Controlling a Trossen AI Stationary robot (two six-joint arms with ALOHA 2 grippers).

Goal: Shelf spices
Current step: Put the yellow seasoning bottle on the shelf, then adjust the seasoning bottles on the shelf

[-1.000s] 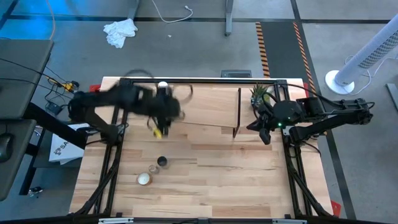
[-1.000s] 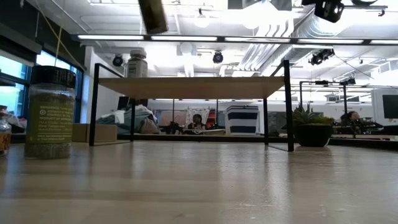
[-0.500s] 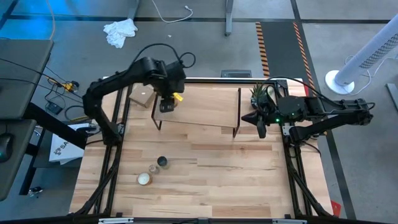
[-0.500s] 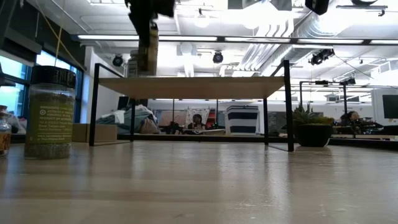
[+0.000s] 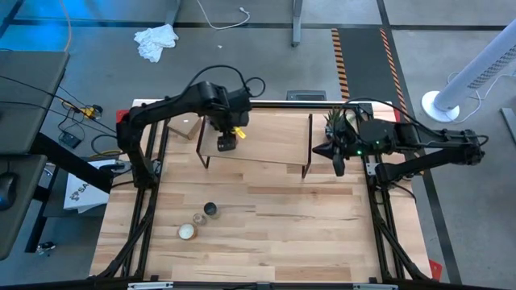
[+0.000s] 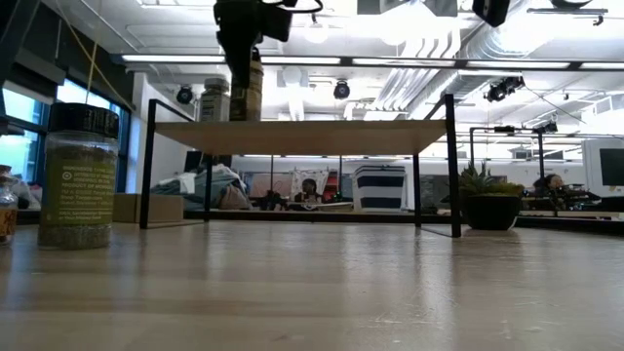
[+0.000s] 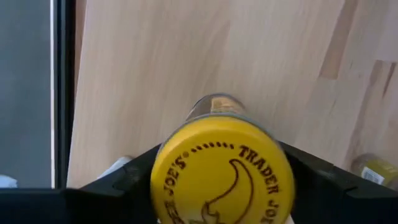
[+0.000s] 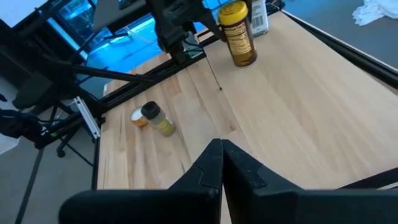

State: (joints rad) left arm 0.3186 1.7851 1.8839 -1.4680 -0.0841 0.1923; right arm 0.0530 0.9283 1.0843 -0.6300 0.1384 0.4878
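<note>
The shelf (image 5: 266, 145) stands at the table's far side, its plank (image 6: 302, 136) on black legs. My left gripper (image 5: 228, 138) is over the plank's left part, opening around the yellow jar (image 6: 246, 93). The white-capped jar (image 6: 214, 97) stands on the plank just beside it and is hidden by the arm in the high view. The black-capped jar (image 5: 211, 211) and the small clear jar (image 5: 187, 232) stand on the tabletop near the left front. My right gripper (image 5: 337, 165) hovers shut off the shelf's right end, touching nothing. My left gripper is letting go of the yellow jar's yellow lid (image 7: 224, 174), one finger (image 7: 124, 180) on each side. The fingers come from above, pointing down. The jar stands upright on the plank below them, and in the low view its base (image 6: 246, 117) meets the plank's top.
A potted plant (image 5: 337, 121) stands at the table's far right corner, close to my right gripper. The plank to the right of the two jars (image 8: 298, 93) is bare wood. Open tabletop (image 5: 306, 225) lies in front of the shelf.
My left gripper has carried the yellow jar from high above the shelf's left front toward the far edge, then slightly right and down. The jar has dropped from well above the plank to plank level, beside the white-capped jar, and stays upright.
</note>
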